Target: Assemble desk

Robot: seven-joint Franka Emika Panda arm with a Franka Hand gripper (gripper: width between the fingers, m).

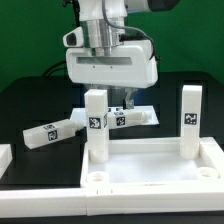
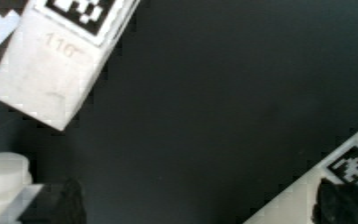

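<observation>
The desk top (image 1: 150, 165) lies at the front, a white tray with a raised rim. Two legs stand upright in its corner sockets, one on the exterior view's left (image 1: 96, 125) and one on its right (image 1: 190, 120). A loose tagged leg (image 1: 48, 132) lies on the black table at the left, and another (image 1: 135, 117) lies just behind the top. My gripper (image 1: 112, 100) hangs beside that second leg, partly hidden by the left upright leg. In the wrist view the gripper (image 2: 202, 205) is open, with only bare black table between its dark fingertips (image 2: 60, 200). Tagged legs (image 2: 60, 60) (image 2: 345, 165) lie on either side.
The marker board (image 1: 145, 103) lies flat on the table behind the gripper. A white border bar's end (image 1: 5, 155) shows at the exterior view's left edge. A white rounded end (image 2: 2, 175) sits beside one fingertip in the wrist view.
</observation>
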